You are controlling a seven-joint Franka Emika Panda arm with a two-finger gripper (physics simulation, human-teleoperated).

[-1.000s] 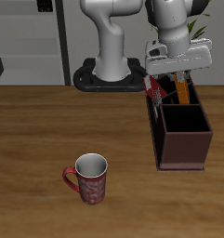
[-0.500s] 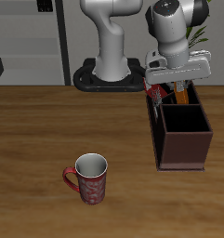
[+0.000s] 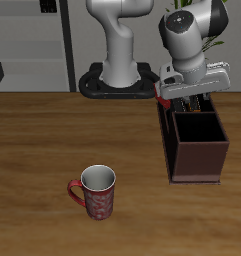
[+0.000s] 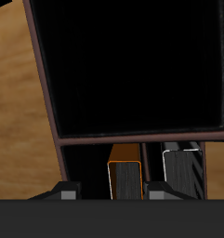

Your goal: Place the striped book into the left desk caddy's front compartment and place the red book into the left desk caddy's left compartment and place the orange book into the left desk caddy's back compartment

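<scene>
The two-finger gripper (image 3: pixel 191 97) has come lower over the dark maroon-brown box-shaped desk caddy (image 3: pixel 197 148) than it was one second ago. The small thick orange book (image 4: pixel 125 178), then visible above the walls, now stands between the fingers inside a compartment.

**Count of things in view**

There was one left desk caddy (image 3: pixel 197 146), one mug (image 3: pixel 95 191), one orange book (image 4: pixel 125 177) and one striped book (image 4: pixel 183 173), both books standing in the caddy. One bench (image 3: pixel 52 140) carried them.
</scene>
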